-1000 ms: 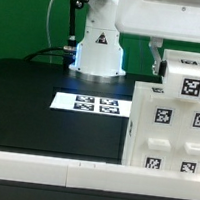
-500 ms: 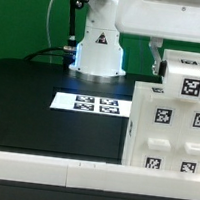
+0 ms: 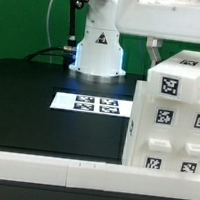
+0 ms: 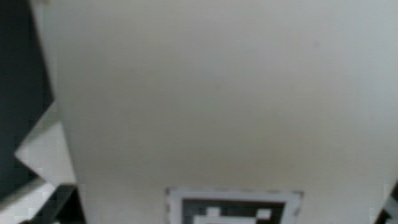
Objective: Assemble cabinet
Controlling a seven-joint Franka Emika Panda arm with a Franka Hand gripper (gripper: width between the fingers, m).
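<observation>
Since half a second ago, the tagged panel (image 3: pixel 179 77) at the top of the exterior view's right has turned while keeping its height over the cabinet (image 3: pixel 170 126) standing at the table's (image 3: pixel 36 111) right edge, probably so it can be seated on top. The gripper clamps the panel. The wrist view is filled by a blurred white face and part of one tag (image 4: pixel 237 207). The marker board (image 3: pixel 94 105) lies clear.
</observation>
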